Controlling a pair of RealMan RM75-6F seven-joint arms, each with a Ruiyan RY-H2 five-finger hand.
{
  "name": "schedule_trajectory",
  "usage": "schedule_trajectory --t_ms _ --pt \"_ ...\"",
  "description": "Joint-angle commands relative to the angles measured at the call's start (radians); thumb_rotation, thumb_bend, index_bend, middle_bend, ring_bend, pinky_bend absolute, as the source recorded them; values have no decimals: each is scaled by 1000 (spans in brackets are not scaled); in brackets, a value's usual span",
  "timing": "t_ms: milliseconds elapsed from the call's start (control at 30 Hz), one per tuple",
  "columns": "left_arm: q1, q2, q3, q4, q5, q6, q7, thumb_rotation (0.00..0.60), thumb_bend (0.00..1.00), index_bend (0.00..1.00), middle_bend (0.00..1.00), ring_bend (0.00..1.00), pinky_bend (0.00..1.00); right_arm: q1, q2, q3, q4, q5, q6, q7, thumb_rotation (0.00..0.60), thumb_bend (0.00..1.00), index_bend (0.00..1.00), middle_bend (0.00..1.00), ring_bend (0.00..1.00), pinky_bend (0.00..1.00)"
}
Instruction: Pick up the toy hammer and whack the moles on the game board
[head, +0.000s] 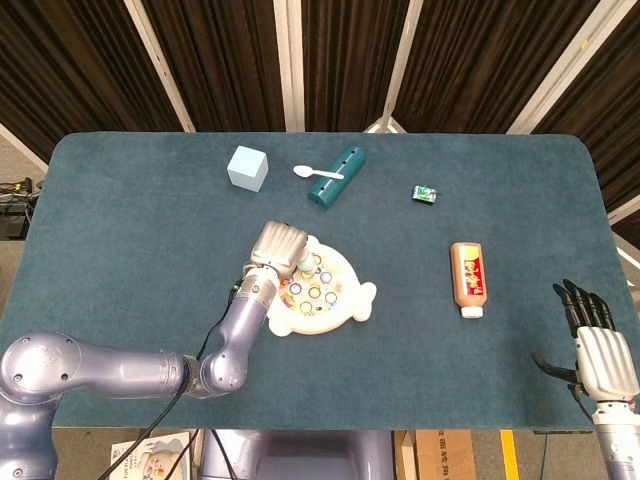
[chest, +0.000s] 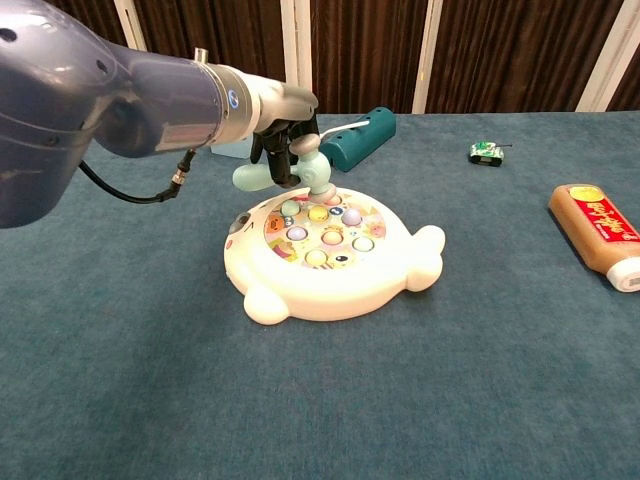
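The white game board (head: 355, 300) (chest: 400, 275) lies mid-table, with coloured round moles (chest: 331, 234) on its top. My left hand (head: 279, 245) (chest: 284, 135) grips the pale green toy hammer (chest: 296, 174) above the board's far left part. The hammer's head (chest: 322, 189) hangs tilted just over the far-row moles; whether it touches one is unclear. In the head view the hand hides most of the hammer. My right hand (head: 596, 343) is held above the table's near right edge, fingers straight and apart, holding nothing.
A brown bottle (head: 467, 277) (chest: 601, 231) lies on its side right of the board. Behind the board are a teal case (head: 336, 175) (chest: 358, 139) with a white spoon (head: 315, 172), a light blue cube (head: 247, 167) and a small green toy car (head: 426, 193) (chest: 486, 152).
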Motion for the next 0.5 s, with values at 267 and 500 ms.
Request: schedule_trajectory --t_ms 267,500 --pt "-38 -11 11 22 -68 5 61 600 742 617 467 354 444 0 1 1 -1 3 -1 5 600 192 0 0 0 0" --pt "-54 -23 22 43 -94 -1 90 600 743 619 467 354 444 0 1 2 0 3 -1 6 600 191 0 0 0 0"
